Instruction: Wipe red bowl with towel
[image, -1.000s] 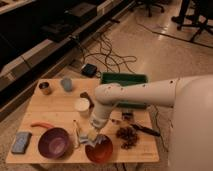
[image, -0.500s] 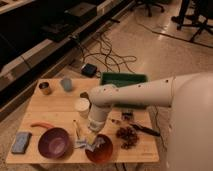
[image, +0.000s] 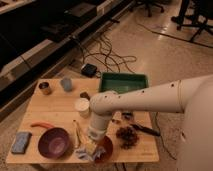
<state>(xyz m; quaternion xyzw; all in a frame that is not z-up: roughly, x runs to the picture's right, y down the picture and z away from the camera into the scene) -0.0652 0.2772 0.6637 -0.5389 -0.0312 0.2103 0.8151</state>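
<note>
The red bowl (image: 106, 150) sits at the table's front edge and is partly covered by my arm. A crumpled grey-blue towel (image: 84, 152) hangs from my gripper, over the bowl's left rim and the table. My gripper (image: 95, 142) hangs from the white arm (image: 135, 99), pointing down at the bowl's left side, right above the towel. Its tips are hidden against the towel and the bowl.
A larger maroon bowl (image: 53, 142) stands left of the towel. Also on the wooden table (image: 57, 107) are a blue sponge (image: 21, 142), a red chili (image: 42, 125), a white cup (image: 82, 106), a tin can (image: 45, 88), a grey cup (image: 66, 83), a green tray (image: 124, 82) and a dark cluster (image: 128, 135).
My gripper has moved slightly over to the red bowl's left side. The towel now hangs at the bowl's left rim.
</note>
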